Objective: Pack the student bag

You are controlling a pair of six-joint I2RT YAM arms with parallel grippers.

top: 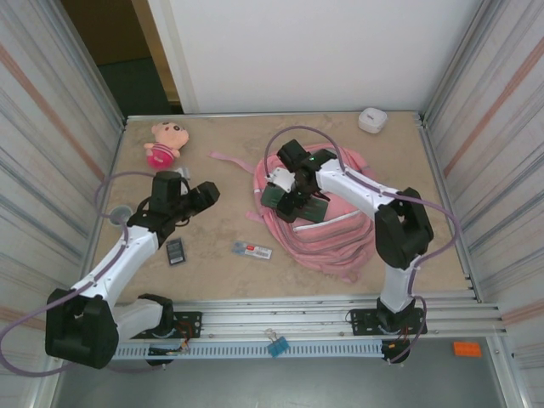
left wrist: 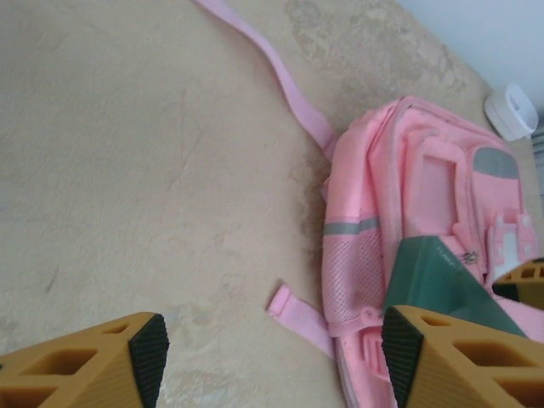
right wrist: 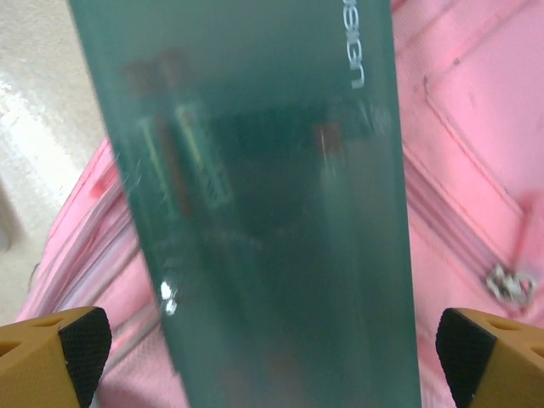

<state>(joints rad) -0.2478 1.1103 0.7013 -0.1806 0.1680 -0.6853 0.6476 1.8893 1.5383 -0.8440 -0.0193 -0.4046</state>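
I find the left arm reaching from its base at the near left corner of the desk (top: 212, 276) towards the left-centre. Its elbow is low and its wrist points across at the student bag (top: 340, 231). The left gripper (left wrist: 272, 347) hangs over bare surface with its jaws moderately wide and nothing between them. The right arm rises from the near right edge, folds at a raised elbow and runs its forearm leftwards, so the right gripper (right wrist: 272, 348) points down on the bag. Its jaws are spread wide and straddle a translucent green case (right wrist: 272, 212) that lies on the bag. I see a gap at each pad, so I record no grip. The bag lies flat, right of centre, front pockets up, with a pink strap (left wrist: 280, 76) trailing towards the far left. The desk top is a mottled beige. A pink plush doll (top: 165, 143) sits near the far left corner and a small white object (top: 372, 120) near the far right corner. A small dark device (top: 176, 252) and a flat pale pack (top: 252, 250) lie towards the near edge, left of the bag. A blue clip (top: 276, 346) rests on the front rail. Ribbed metal panels (top: 51, 127) flank both sides, and a white wall (top: 323, 51) closes the back.
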